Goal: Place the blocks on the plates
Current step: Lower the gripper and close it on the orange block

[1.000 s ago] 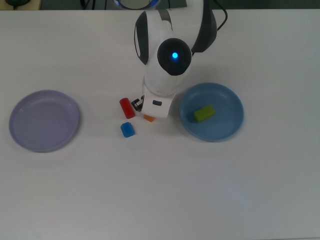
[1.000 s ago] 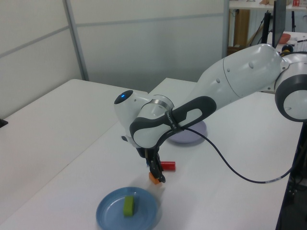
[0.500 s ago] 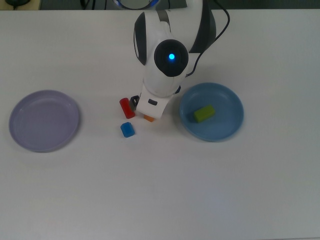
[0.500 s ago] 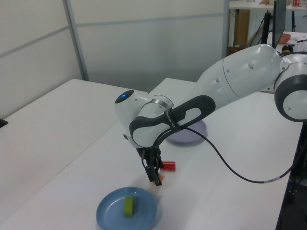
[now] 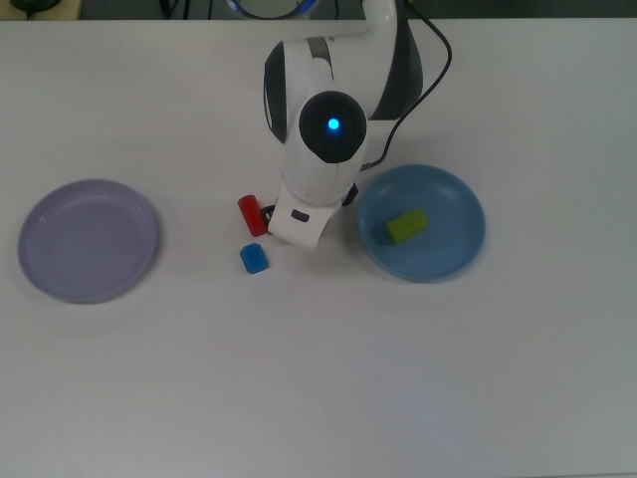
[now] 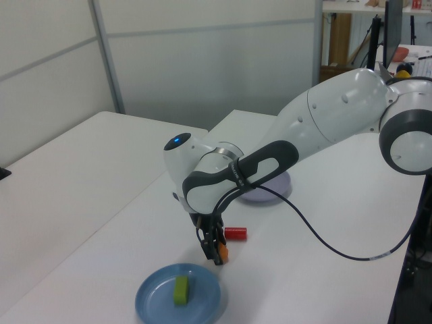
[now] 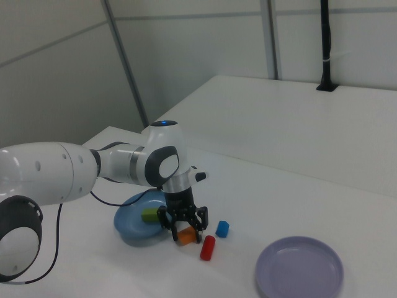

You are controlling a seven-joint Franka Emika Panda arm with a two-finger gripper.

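Lying nearest in the right view, the lavender plate (image 7: 299, 267) sits on the white tabletop (image 7: 384, 223) with nothing on it. Farther back, the red cylinder (image 7: 207, 248) lies on its side, with the blue block (image 7: 222, 229) close by on the right view's right. Just beyond the red cylinder, the hand (image 7: 183, 232) points down with its two fingers open around the orange block (image 7: 185, 235), which sits on the tabletop between the red cylinder and the blue plate (image 7: 130, 225). Behind the hand, the blue plate holds the green block (image 7: 149, 215). In the top view the arm (image 5: 317, 129) covers the orange block, and the green block (image 5: 406, 226) rests near the blue plate's (image 5: 448, 261) middle.
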